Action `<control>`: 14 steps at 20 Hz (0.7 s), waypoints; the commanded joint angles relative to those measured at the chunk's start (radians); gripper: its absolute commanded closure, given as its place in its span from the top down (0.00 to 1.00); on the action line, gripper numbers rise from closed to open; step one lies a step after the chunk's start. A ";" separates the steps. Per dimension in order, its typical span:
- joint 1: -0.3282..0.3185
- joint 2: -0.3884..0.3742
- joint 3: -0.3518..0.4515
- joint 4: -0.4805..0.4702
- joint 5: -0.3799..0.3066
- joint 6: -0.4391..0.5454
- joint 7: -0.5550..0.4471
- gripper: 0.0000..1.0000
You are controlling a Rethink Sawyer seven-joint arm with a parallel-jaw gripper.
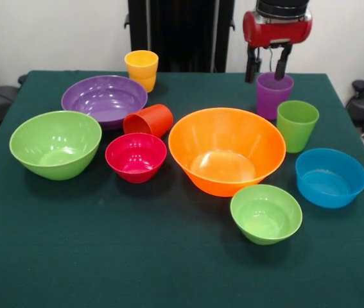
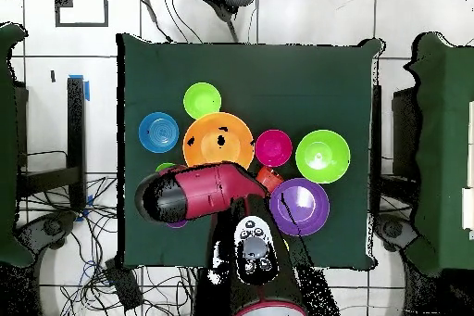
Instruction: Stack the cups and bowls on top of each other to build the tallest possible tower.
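My gripper [image 1: 267, 76] is open and hangs just above the rim of the upright purple cup [image 1: 273, 96] at the back right. One finger is over the cup's mouth and the other is outside its left wall. The light green cup [image 1: 297, 125] stands beside it. Two yellow cups [image 1: 142, 68], stacked one in the other, stand at the back. The orange-red cup [image 1: 148, 120] lies on its side next to the wide purple bowl [image 1: 104, 99]. The large orange bowl [image 1: 226, 151], large green bowl [image 1: 56, 144], pink-red bowl [image 1: 136, 156], small green bowl [image 1: 266, 213] and blue bowl [image 1: 330, 177] all sit apart on the table. Nothing else is stacked.
The dark green tablecloth [image 1: 137, 256] covers the table. In the overhead view my arm [image 2: 190, 194] hides the purple cup. The orange bowl [image 2: 218, 141], blue bowl [image 2: 158, 132] and purple bowl [image 2: 299, 207] show around it. Chairs and cables lie beyond the table edges.
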State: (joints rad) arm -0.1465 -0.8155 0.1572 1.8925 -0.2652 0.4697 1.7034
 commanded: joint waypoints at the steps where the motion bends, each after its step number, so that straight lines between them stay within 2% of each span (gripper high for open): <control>1: 0.009 0.085 0.001 0.034 0.025 -0.044 0.172 1.00; 6: 0.013 0.168 -0.014 0.028 0.013 -0.122 0.178 1.00; 10: 0.053 0.209 -0.062 -0.004 -0.013 -0.079 0.166 1.00; 14: 0.065 0.229 -0.080 -0.014 -0.010 -0.068 0.153 1.00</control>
State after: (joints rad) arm -0.1132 -0.6807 0.0963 1.8925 -0.2578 0.4175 1.7034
